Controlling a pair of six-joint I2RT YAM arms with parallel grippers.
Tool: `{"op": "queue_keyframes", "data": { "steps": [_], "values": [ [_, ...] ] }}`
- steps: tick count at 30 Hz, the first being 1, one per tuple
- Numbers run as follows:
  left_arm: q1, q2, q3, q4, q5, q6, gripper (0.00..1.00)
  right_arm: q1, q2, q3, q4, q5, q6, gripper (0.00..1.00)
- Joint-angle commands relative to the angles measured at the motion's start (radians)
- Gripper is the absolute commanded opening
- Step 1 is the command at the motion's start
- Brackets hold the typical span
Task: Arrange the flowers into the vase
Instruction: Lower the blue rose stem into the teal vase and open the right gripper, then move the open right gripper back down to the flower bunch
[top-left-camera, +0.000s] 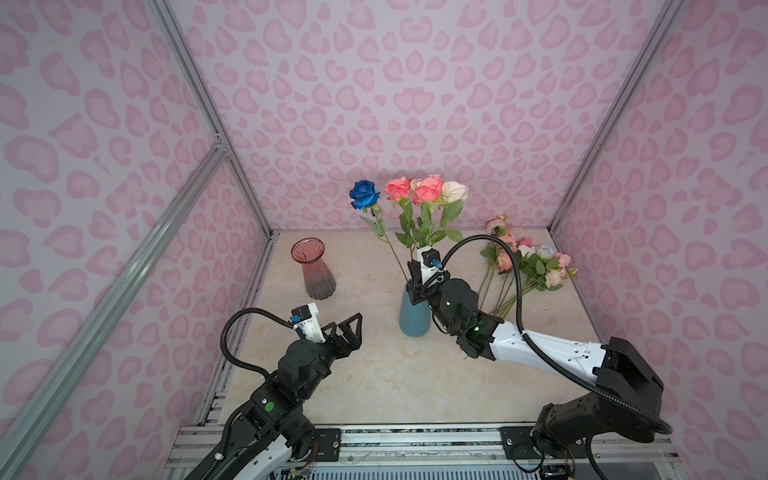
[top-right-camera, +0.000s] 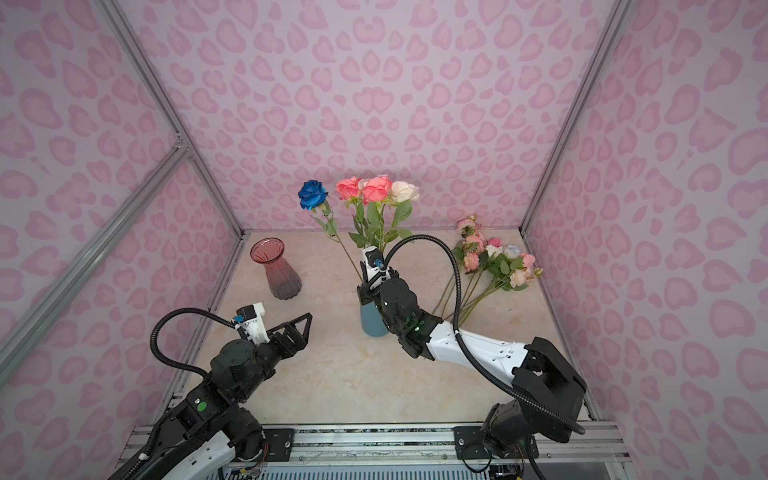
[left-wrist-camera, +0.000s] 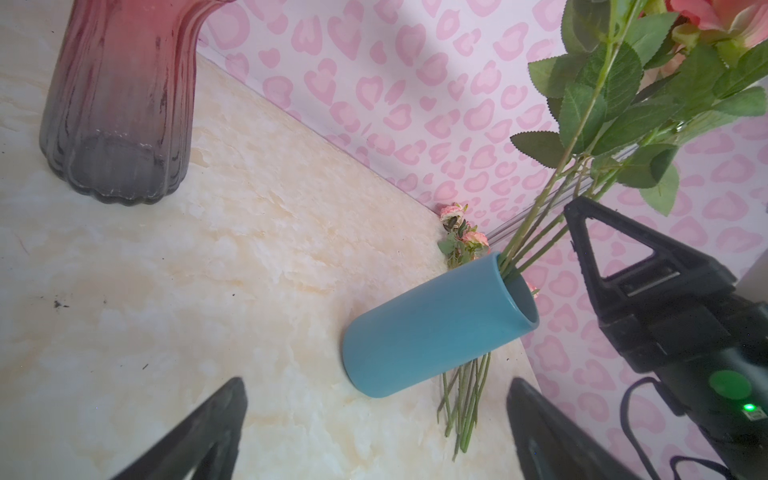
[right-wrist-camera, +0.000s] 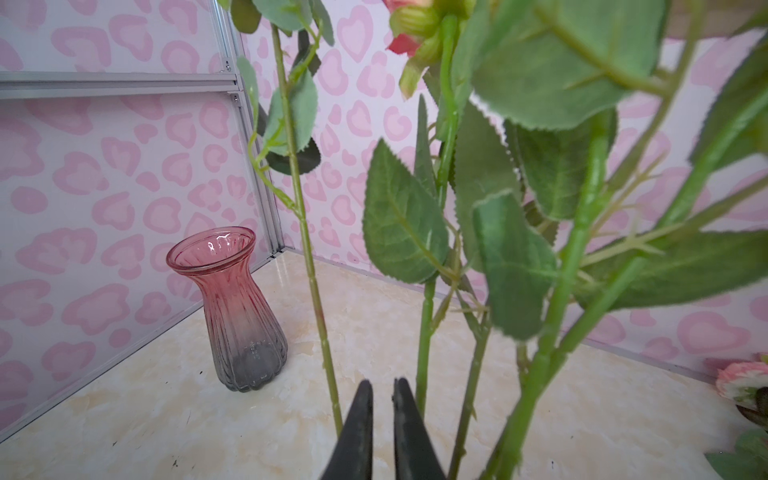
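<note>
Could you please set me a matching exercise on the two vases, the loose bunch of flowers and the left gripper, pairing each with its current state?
Things:
1. blue vase
2. red glass vase
3. bunch of small pink flowers
4. left gripper

States:
a. lies on the table
b. holds rose stems
c. stands empty
d. wide open, holding nothing

Pairs: 1-b, 2-c, 3-a, 4-d.
</note>
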Motion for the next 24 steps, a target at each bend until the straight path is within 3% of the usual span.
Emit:
{"op": "queue_keyframes", "data": {
  "steps": [1, 14, 19, 24],
  "values": [
    [0.001, 0.0, -0.002, 0.032, 0.002, -0.004, 0.99, 0.004, -0.02, -0.005, 0.001, -0.005, 0.01, 0.13],
    [0.001, 0.053, 0.011, 0.052, 0.027, -0.002, 0.99, 0.031, -0.148, -0.046, -0.044, -0.001, 0.01, 0.15],
    [0.001, 0.089, 0.024, 0.059, 0.054, 0.007, 0.99, 0.027, -0.195, -0.079, -0.086, 0.099, 0.013, 0.15],
    [0.002, 0.14, 0.026, 0.084, 0.098, 0.007, 0.99, -0.035, -0.262, -0.127, -0.166, 0.102, 0.097, 0.15]
  ]
}}
